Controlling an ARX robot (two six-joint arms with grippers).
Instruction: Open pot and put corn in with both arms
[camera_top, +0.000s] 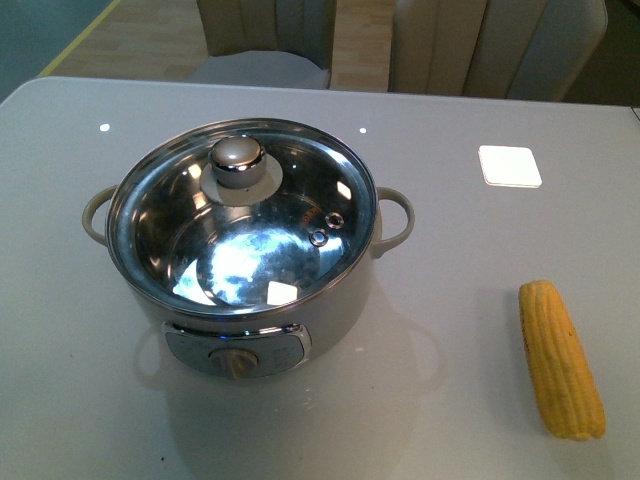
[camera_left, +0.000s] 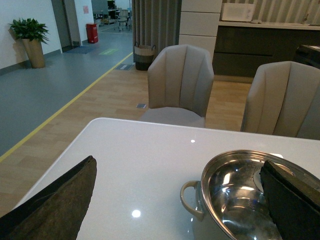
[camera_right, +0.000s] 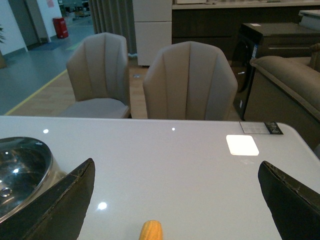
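Black fingers (camera_left: 55, 200) of the left hand (camera_left: 177, 164) stand spread wide, with nothing held and pale bench (camera_left: 140, 165) and part of the pot between them. The pot (camera_left: 206, 225) sits just ahead of this hand, off toward one finger. That finger overlaps the rim in the left wrist view, and I cannot tell whether they touch.

From the front, the pot stands upright with its glass lid (camera_top: 270, 240) closed on the rim and a steel lid knob (camera_top: 237, 162) on top. A loop handle (camera_top: 95, 212) sticks out at each side, and the front panel's dial (camera_top: 237, 362) faces the robot.

A white square pad (camera_top: 510, 166) lies flat on the bench, well ahead of the right hand (camera_right: 175, 165). This hand is also spread wide and holds nothing. The corn (camera_top: 560, 360) lies flat on the bench, well apart from the pot on its right, running lengthwise away from the robot. One end of it shows close in, between the right hand's fingers (camera_right: 60, 200). The lid's edge lies beyond one of those fingers. Two beige chairs (camera_right: 190, 85) stand behind the bench.
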